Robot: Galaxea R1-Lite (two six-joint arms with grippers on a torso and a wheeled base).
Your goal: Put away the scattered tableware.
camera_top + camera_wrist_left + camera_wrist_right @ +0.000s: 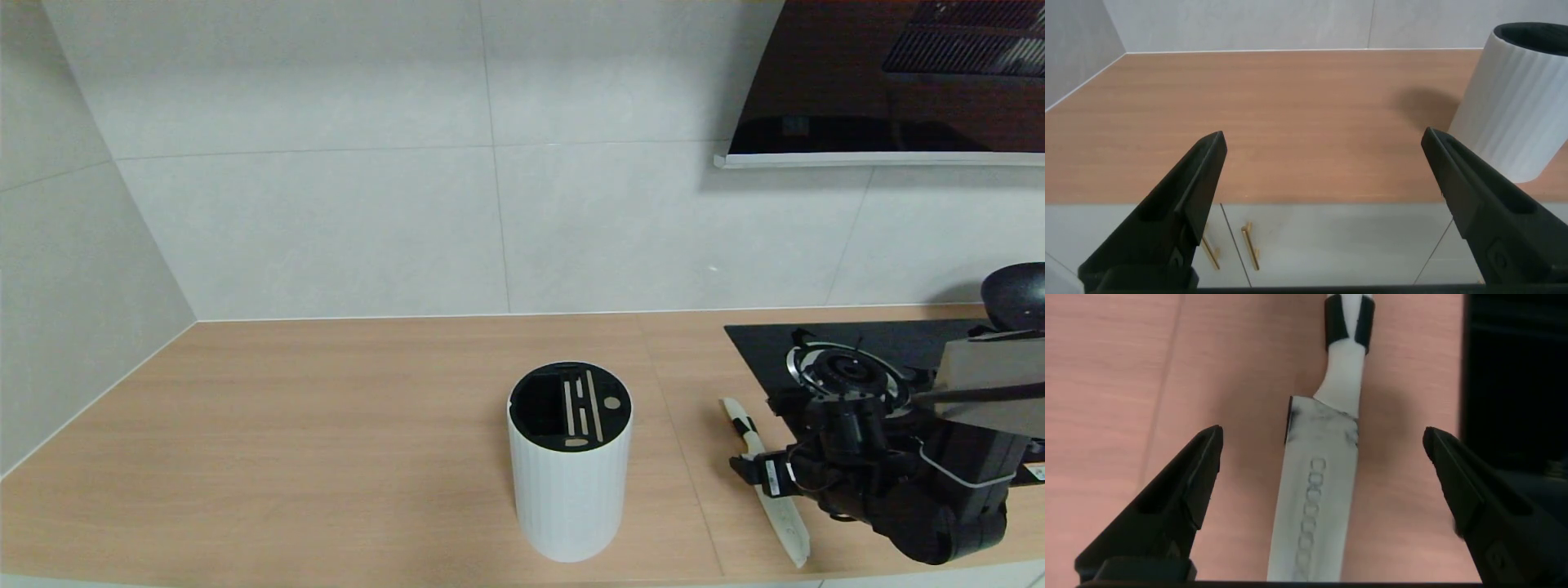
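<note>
We are at the grasping step: our right gripper [1323, 439], wide open and empty, hangs over the white knife [785, 523] lying by the worktop's [326, 425] front edge, seemingly just beside the hob [759, 339]; next we must lower, close, then reach the slotted holder [570, 457].

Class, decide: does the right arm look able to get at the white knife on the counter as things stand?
Probably yes: the open right gripper hangs directly over the knife, with nothing between them.

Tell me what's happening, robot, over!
Left gripper open, off the counter front. Right gripper open, above the white knife. Knife flat on the counter. Nothing blocks the slotted holder.
</note>
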